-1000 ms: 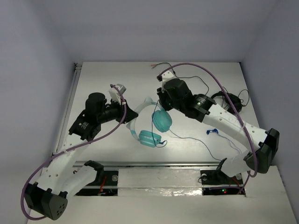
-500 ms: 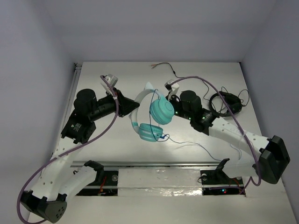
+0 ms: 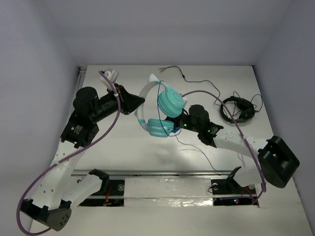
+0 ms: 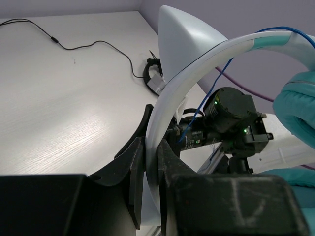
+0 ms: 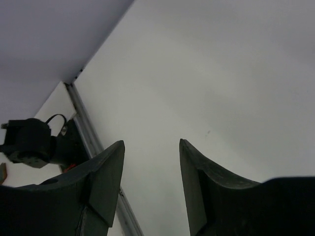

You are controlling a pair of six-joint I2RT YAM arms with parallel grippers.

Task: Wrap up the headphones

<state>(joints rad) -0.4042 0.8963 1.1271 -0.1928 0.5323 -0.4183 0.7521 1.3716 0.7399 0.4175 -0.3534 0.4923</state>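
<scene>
the left jaws are clamping shut on the pale white headband point(image 4: 170, 110) of the headphones point(image 3: 165, 105), with the band running edge-on between the two black pads. the right jaws are standing open with nothing between them, and only the bare white surface point(image 5: 197, 73) is showing through the gap.

from above, the headphones are hanging clear of the surface near its middle, between the two arms. the headband is arching out to the left, and one small pointed ear point(image 3: 154, 78) is aiming at the far wall. the upper teal cup point(image 3: 171, 102) is sitting just above and to the right of the lower teal cup point(image 3: 157, 127). the tip of the right arm point(image 3: 236, 140) is lying just beside both cups, and whether it is touching them cannot be told.

the thin blue cable point(image 3: 206, 153) is trailing from the cups down onto the surface toward the near right. in the left wrist view it is also crossing over the band.

the left arm point(image 3: 81, 123) is reaching in from the left. black headphones point(image 3: 238, 108) are lying well apart at the right side, and a thin black cable point(image 3: 194, 81) is snaking across the far part of the surface.
</scene>
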